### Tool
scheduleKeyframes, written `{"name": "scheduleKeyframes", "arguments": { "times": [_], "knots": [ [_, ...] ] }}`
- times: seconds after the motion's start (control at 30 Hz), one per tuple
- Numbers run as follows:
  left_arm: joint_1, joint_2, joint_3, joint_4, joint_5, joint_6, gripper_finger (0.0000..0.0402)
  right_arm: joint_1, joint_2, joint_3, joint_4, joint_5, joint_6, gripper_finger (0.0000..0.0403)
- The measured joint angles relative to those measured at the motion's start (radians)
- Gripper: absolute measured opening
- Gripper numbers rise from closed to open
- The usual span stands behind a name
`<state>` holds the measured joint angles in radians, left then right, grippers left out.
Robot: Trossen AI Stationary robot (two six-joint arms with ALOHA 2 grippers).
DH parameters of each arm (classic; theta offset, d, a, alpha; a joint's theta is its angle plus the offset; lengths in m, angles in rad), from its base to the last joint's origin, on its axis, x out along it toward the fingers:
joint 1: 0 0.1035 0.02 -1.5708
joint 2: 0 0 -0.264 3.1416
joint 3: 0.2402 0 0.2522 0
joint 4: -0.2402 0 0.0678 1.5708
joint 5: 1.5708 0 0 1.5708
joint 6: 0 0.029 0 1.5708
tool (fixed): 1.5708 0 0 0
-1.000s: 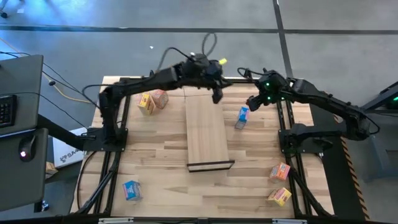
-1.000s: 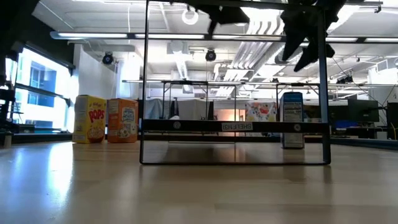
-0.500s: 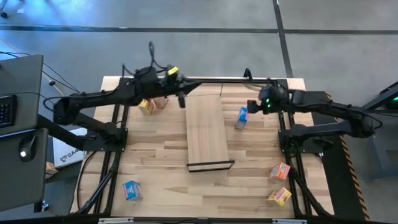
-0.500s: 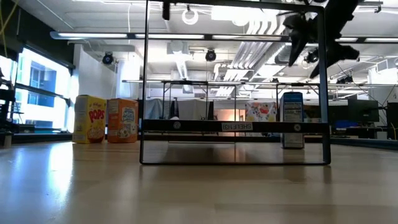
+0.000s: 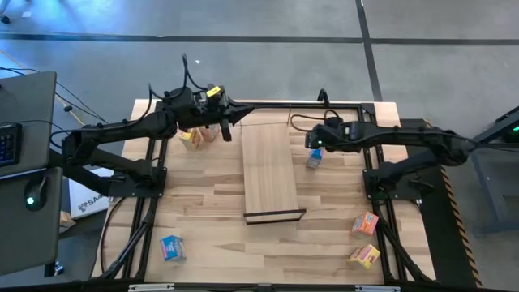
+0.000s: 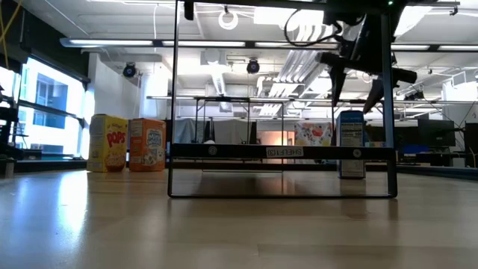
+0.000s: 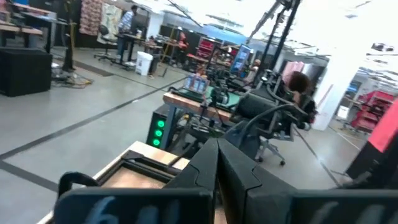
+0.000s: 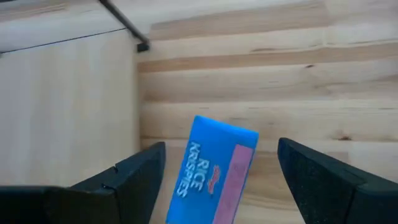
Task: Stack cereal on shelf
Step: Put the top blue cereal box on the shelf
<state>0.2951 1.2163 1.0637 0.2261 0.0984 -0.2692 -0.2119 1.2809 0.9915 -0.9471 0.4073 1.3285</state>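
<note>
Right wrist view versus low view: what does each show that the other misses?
Only the right wrist view shows the blue box from above, between the open right gripper fingers, with the shelf board beside it. Only the low view shows the yellow box and orange box upright together. Both show that blue box standing on the table.

Open-plan robotics lab, office chairs (image 7: pixel 273 124), workbenches (image 7: pixel 199 102), exposed ceiling ducts (image 6: pixel 216 75), strip lights (image 6: pixel 149 42)

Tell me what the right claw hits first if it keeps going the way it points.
Most likely the blue cereal box: it stands between the open fingers of the right claw, just ahead, though depth is uncertain.
</note>
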Motion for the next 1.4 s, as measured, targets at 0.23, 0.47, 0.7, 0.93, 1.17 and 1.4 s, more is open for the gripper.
{"name": "scheduleKeyframes", "arguments": {
  "times": [0.23, 0.47, 0.7, 0.93, 1.17, 1.4],
  "knots": [
    [0.000, 0.000, 0.000, -0.031, 0.049, -0.015, 0.0000, 0.002, 0.094, 0.044, -0.023, 0.021, 0.052, 0.0303],
    [0.000, 0.000, 0.000, -0.047, 0.049, -0.007, 0.0000, 0.012, 0.163, 0.044, -0.019, 0.003, 0.089, 0.0303],
    [0.000, 0.000, 0.000, -0.048, 0.049, -0.001, 0.0000, 0.012, 0.213, 0.044, -0.016, -0.018, 0.104, 0.0303],
    [0.001, 0.000, 0.000, -0.049, 0.041, 0.002, 0.0000, 0.009, 0.219, 0.044, -0.021, -0.034, 0.088, 0.0277],
    [0.012, 0.000, 0.000, -0.049, 0.041, -0.007, 0.0000, 0.002, 0.219, 0.041, -0.030, -0.043, 0.084, 0.0199],
    [0.015, -0.014, 0.001, -0.043, 0.041, -0.015, 0.0000, 0.002, 0.189, 0.093, -0.031, -0.055, -0.038, 0.0158]
  ]
}}
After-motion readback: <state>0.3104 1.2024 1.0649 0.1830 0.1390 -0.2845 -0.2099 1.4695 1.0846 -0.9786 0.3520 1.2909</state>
